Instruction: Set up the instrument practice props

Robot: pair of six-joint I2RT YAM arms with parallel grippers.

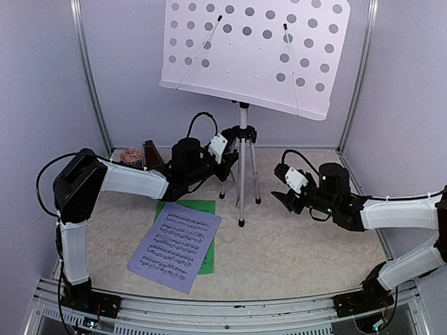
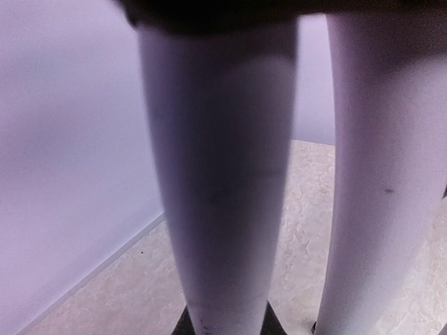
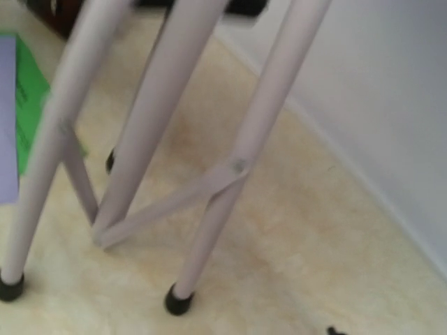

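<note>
Lavender sheet [image 1: 174,248] atop green sheet [image 1: 200,207], stand [image 1: 242,164] upright

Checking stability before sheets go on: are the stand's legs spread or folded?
Spread: the stand is upright, its legs splayed, braces extended, feet apart.

Two pale, blurred legs of the music stand [image 2: 223,195] fill the view, very close, under a dark hub [image 2: 209,10]. Left of them rises a lavender wall [image 2: 70,139]. Between and below them lies the mottled beige desk [image 2: 307,230].
</note>
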